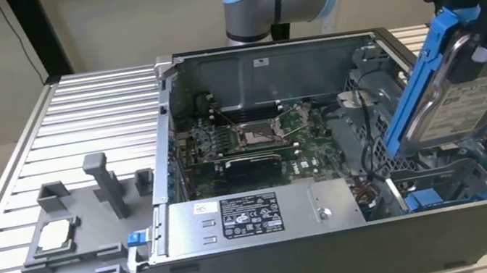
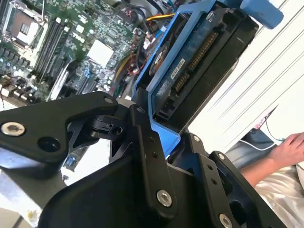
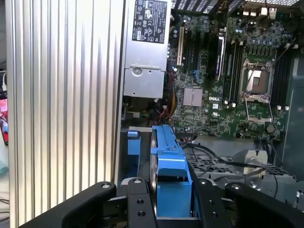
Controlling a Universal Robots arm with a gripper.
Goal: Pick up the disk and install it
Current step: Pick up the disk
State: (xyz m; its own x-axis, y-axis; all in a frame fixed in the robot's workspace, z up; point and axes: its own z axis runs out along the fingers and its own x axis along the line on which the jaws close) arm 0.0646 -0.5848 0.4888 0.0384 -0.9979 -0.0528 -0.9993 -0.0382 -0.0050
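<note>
The disk (image 1: 471, 100), a silver-grey drive with a white label in a blue carrier, hangs tilted over the open computer case (image 1: 292, 261) at the exterior view's right. Its lower end hangs above the drive bay (image 1: 447, 185), where more blue plastic shows. My black gripper (image 1: 478, 26) is shut on the disk's upper end. In the second wrist view the disk (image 2: 199, 52) sticks out from between the gripper (image 2: 166, 137) fingers, connector edge showing. In the first wrist view the blue carrier (image 3: 170, 164) sits clamped in the gripper (image 3: 168, 199), above the bay.
Inside the case lie the motherboard (image 1: 255, 142) and a grey power supply box (image 1: 237, 218). A grey fixture (image 1: 75, 244) holding a small white-topped chip sits on the slatted table at the exterior view's left. A person's hand (image 2: 289, 147) is off the table's edge.
</note>
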